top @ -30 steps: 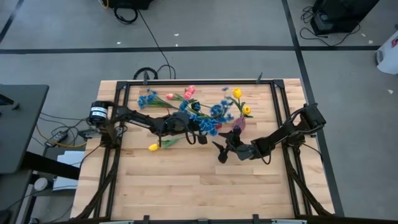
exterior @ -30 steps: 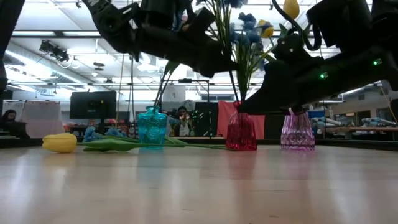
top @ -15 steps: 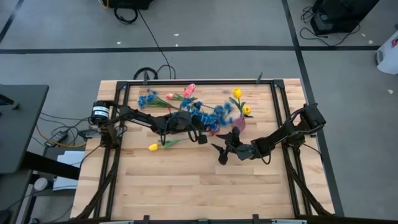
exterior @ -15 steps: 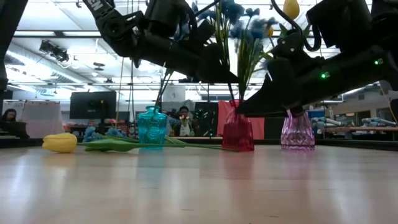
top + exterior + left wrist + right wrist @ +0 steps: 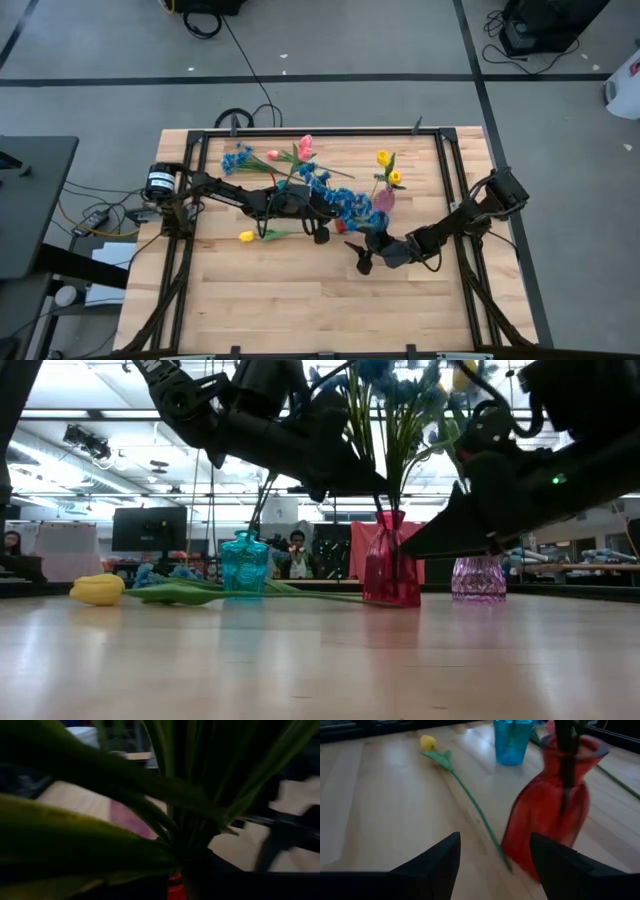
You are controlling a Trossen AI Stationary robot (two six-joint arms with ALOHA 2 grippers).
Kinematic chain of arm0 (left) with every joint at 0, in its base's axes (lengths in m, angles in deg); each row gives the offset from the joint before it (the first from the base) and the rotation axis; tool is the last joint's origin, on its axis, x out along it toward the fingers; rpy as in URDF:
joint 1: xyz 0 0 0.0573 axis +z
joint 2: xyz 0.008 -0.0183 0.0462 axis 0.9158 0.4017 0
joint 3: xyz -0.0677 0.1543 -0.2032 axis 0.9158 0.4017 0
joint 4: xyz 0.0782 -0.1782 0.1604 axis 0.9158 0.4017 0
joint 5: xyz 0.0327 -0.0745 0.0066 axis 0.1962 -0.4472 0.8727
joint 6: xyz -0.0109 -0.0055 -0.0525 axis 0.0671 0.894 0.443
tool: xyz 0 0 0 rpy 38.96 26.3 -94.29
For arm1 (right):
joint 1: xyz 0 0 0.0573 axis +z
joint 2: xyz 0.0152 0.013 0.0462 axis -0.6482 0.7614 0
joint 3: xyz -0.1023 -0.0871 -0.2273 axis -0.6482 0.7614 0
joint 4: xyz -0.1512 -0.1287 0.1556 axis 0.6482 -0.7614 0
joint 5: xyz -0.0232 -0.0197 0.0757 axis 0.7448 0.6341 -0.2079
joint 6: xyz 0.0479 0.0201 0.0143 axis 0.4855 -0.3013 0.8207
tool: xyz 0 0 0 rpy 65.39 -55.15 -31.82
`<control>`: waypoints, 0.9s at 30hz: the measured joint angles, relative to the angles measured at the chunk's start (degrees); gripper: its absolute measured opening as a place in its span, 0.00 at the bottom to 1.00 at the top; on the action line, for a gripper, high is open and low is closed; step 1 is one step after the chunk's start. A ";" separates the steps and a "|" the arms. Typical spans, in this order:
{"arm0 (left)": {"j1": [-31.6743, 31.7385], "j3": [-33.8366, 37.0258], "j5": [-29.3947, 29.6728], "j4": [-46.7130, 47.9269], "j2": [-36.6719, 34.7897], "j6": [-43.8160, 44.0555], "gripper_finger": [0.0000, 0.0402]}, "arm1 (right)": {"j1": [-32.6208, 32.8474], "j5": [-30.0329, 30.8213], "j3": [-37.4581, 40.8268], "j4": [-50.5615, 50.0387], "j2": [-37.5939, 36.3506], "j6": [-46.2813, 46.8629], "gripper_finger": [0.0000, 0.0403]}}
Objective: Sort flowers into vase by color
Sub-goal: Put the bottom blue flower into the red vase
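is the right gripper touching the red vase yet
Apart. In the right wrist view the right gripper has its fingers spread wide, and bare table shows between the finger and the red vase beyond it.

left tool prob hidden by stems, red vase blurred

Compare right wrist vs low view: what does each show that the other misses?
Right wrist only: the right gripper's open fingers, pointing at the red vase.
Low only: the purple vase, the blue blossoms above the red vase, and the room behind.
Both: red vase, teal vase, and the yellow tulip lying on the table.
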 joint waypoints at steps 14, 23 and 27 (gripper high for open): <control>-1.03 -0.03 -2.97 0.88 -0.04 -5.61 0.15 | -0.14 -0.18 0.00 -3.69 -2.33 0.00 0.61; -1.24 0.19 -0.17 7.04 -2.55 -5.30 0.47 | -0.23 -0.14 0.00 -4.42 -2.33 0.04 0.61; -1.14 0.10 0.59 9.48 -5.54 -5.25 0.49 | -0.25 -0.13 0.00 -4.38 -2.33 0.04 0.61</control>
